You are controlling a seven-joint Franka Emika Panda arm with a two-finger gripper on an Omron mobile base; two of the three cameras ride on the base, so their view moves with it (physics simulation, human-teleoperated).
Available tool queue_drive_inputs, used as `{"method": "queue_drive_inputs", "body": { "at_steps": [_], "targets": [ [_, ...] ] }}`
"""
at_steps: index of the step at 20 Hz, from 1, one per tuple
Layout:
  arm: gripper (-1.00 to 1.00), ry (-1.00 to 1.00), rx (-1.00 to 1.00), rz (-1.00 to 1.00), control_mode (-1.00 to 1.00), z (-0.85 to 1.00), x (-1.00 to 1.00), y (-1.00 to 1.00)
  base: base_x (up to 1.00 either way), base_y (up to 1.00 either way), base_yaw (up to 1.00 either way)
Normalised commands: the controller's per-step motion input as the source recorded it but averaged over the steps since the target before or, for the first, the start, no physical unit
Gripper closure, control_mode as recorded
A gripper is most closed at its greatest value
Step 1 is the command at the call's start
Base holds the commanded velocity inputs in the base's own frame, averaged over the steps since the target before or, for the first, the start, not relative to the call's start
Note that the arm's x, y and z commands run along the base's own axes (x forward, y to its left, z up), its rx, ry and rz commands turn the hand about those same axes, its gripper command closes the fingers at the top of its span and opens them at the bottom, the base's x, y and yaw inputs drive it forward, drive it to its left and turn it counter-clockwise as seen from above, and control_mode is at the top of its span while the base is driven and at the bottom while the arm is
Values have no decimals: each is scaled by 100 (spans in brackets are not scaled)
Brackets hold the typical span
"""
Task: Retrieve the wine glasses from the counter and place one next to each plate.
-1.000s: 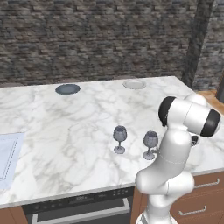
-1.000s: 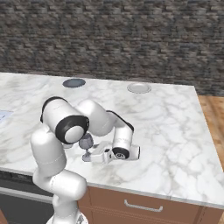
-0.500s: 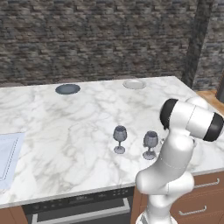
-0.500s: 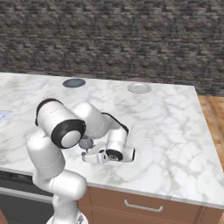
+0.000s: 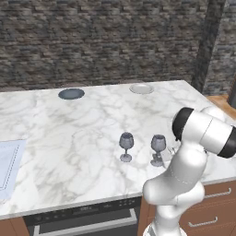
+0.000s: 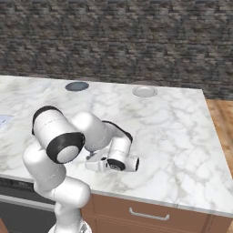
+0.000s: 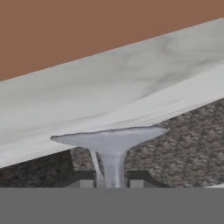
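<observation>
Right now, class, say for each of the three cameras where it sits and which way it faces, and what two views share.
Left base view: behind the arm, on its left, looking forward and down over the counter at the free wine glass and the gripped wine glass; arm rises lower right.
Right base view: behind, on its right, same counter; arm bends in from lower left.
Hand view: on the hand, rolled upside down, facing the gripped wine glass's foot, stem between the jaws.
Shared: both base views show the dark plate and pale plate.

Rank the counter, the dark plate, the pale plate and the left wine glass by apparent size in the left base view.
1. counter, by far
2. dark plate and pale plate: alike
3. left wine glass: taller but narrower, and nearer the camera, so unsure against the plates
</observation>
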Motion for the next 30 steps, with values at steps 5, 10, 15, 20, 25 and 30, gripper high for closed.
{"method": "queue_drive_inputs", "body": {
  "at_steps": [5, 10, 15, 20, 25, 30],
  "targets": [
    [100, -10, 0, -4, -100, 50, -36, 0, 0, 0, 0],
    [100, -21, -2, -6, -100, 96, -39, 0, 0, 0, 0],
    [100, -9, -5, -5, -100, 100, -28, 0, 0, 0, 0],
    [100, 0, -12, -8, -100, 88, -11, 0, 0, 0, 0],
    [100, 0, -14, -9, -100, 68, -2, 5, 0, 0, 0],
    [100, 0, -3, -3, 100, 11, -6, -5, -26, -39, -10]
  ]
}}
